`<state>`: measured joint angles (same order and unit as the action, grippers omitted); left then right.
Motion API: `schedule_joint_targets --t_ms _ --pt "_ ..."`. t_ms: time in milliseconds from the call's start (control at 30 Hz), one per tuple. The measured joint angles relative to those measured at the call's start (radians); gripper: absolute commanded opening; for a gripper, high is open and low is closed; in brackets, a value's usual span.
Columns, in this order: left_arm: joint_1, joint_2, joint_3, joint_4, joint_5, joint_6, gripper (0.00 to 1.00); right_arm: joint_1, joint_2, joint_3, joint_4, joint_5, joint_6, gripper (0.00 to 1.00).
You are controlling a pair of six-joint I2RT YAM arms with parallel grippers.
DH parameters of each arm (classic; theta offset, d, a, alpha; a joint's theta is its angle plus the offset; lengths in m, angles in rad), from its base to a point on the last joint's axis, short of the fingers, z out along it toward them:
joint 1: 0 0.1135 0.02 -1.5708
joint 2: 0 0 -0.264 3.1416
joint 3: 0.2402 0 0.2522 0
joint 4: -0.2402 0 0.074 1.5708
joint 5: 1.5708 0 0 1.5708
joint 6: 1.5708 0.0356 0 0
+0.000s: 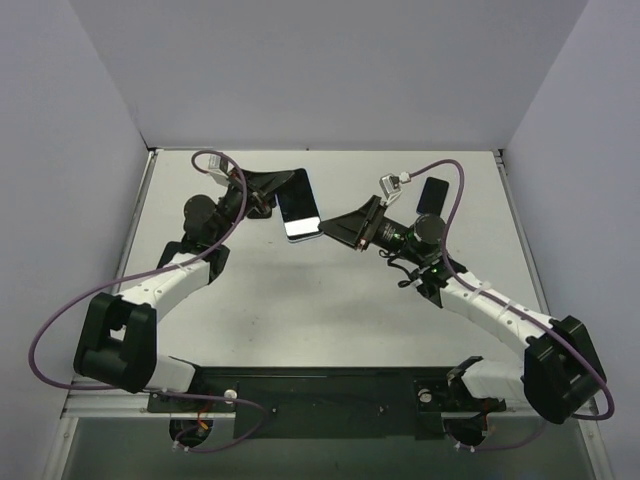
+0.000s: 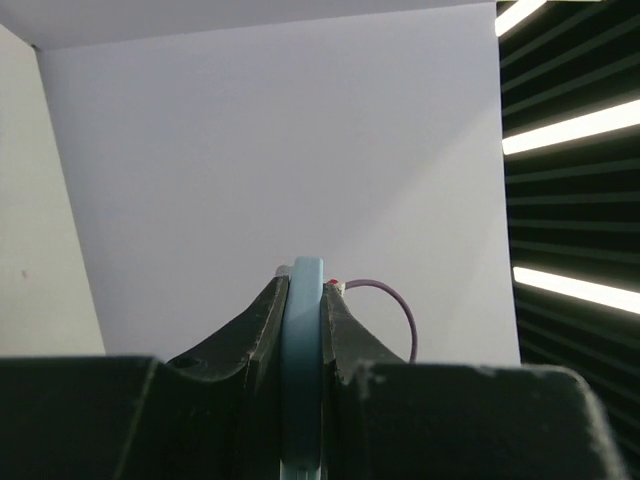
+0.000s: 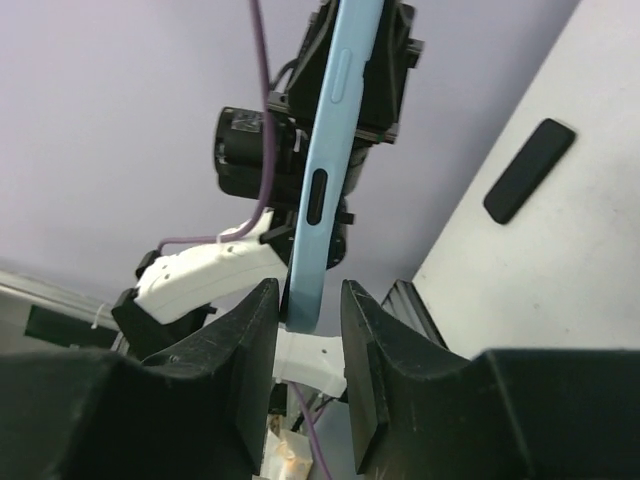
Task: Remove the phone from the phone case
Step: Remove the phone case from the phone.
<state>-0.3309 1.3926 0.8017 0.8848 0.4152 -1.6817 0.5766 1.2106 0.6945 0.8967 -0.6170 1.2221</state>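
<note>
One phone (image 3: 325,170) — left fingers (image 2: 255,335) clamped on its edge, right fingers (image 3: 245,345) straddling its end, grip unclear

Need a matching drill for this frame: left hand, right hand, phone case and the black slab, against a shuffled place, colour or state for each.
Things
1. left hand
2. right hand
3. phone case
4. black slab

Place, colour or state
A. lying flat on the table
B. light blue
C. shut on the case's edge
D. fingers either side of the case's end, grip unclear

Pairs: 1-C, 2-D, 3-B, 4-A
</note>
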Motion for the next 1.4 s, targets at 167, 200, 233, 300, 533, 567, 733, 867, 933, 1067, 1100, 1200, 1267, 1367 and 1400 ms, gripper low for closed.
schedule_joint_targets --t_ms 167,200,233,300,533,567,733,867,933,1067,1100,1200,1267,1367,1400 --pt "0.002 0.035 -0.001 0.087 0.021 -0.087 0.0 -0.001 0.081 0.007 0.211 -0.079 0.099 0.27" --pt "0.002 0.037 -0.001 0.104 0.026 -0.101 0.0 -0.001 0.091 0.01 0.237 -0.089 0.118 0.28" --pt "0.002 0.039 -0.001 0.121 0.029 -0.116 0.0 -0.001 0.103 0.013 0.265 -0.1 0.14 0.29" --pt "0.002 0.042 -0.001 0.148 0.036 -0.138 0.0 -0.001 0.117 0.014 0.301 -0.12 0.177 0.32" --pt "0.001 0.044 -0.001 0.204 0.049 -0.185 0.0 -0.001 0.119 0.014 0.34 -0.155 0.222 0.28" --pt "0.0 0.044 -0.001 0.208 0.05 -0.189 0.0 -0.002 0.116 0.014 0.342 -0.158 0.222 0.27" --pt "0.0 0.044 -0.001 0.232 0.051 -0.211 0.0 -0.002 0.095 0.014 0.348 -0.172 0.23 0.31" --pt "-0.001 0.044 -0.001 0.24 0.051 -0.226 0.0 -0.001 0.092 0.014 0.349 -0.185 0.245 0.32" --pt "-0.001 0.044 -0.001 0.241 0.051 -0.227 0.0 0.003 0.092 0.014 0.349 -0.192 0.243 0.31" --pt "-0.003 0.044 -0.001 0.241 0.051 -0.227 0.0 0.025 0.092 0.014 0.35 -0.198 0.228 0.16" --pt "-0.004 0.044 -0.001 0.241 0.051 -0.228 0.0 0.032 0.092 0.014 0.35 -0.201 0.223 0.11" --pt "-0.005 0.044 -0.001 0.241 0.056 -0.235 0.0 0.044 0.092 0.014 0.358 -0.209 0.211 0.02" --pt "-0.008 0.044 -0.001 0.241 0.057 -0.246 0.0 0.046 0.092 0.014 0.364 -0.215 0.201 0.0" --pt "-0.013 0.044 -0.002 0.247 0.06 -0.256 0.0 0.046 0.093 0.018 0.371 -0.232 0.19 0.0" --pt "-0.017 0.044 -0.002 0.254 0.059 -0.259 0.0 0.046 0.095 0.022 0.374 -0.243 0.187 0.0"
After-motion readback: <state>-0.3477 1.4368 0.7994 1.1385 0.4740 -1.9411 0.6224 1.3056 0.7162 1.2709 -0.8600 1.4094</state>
